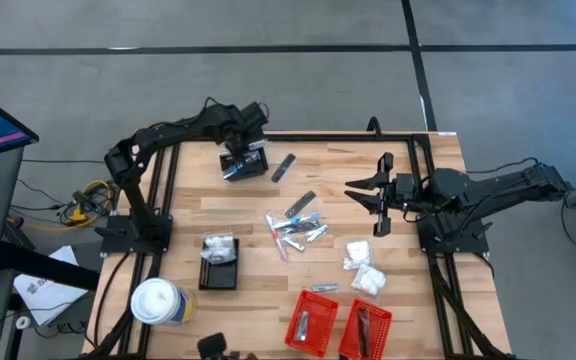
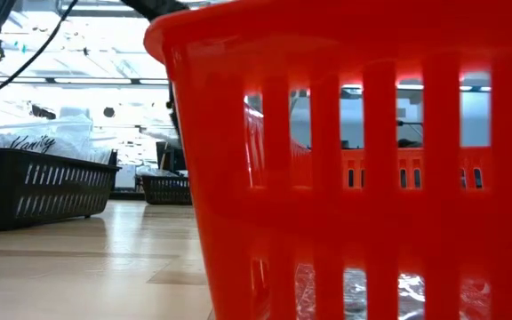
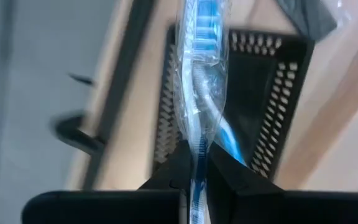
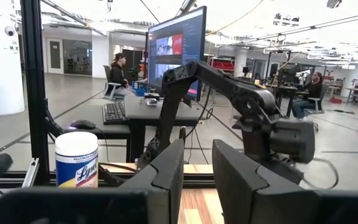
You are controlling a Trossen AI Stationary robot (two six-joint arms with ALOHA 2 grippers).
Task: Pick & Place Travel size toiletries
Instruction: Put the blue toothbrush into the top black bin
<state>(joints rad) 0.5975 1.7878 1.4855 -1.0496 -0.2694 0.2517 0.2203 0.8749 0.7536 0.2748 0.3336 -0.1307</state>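
**Left gripper closed on a wrapped toothbrush above a black basket**

In the left wrist view, the left gripper [image 3: 197, 171] is seen closed on a toothbrush [image 3: 201, 81] with a blue and white handle, sealed in a clear wrapper. The handle is pinched between the two dark fingers [image 3: 169, 171], and the brush hangs over a black slotted basket [image 3: 272, 124]. This grip is not visible in the high view, where only the left gripper [image 1: 245, 150] is seen at about 11 o'clock on the table [image 1: 418, 310], above the same basket [image 1: 245, 168].

The right gripper [image 1: 380, 195] is held at about 3 o'clock on the table. In the right wrist view its fingers [image 4: 166, 171] stand a little apart, with nothing between them.

In the high view, the other toiletries are seen: a heap of silvery tubes and sachets [image 1: 295, 228] at the centre, white packets [image 1: 364, 268] at about 4 o'clock, and a dark grey stick [image 1: 283, 167] at about 12 o'clock. A second black basket [image 1: 219, 262] with white packets lies at about 8 o'clock, and two red baskets [image 1: 338, 325] at about 6 o'clock. A white-lidded canister of Lysol wipes [image 1: 158, 302] stands at about 7 o'clock.

The low view is mostly filled by one red basket [image 2: 363, 169].
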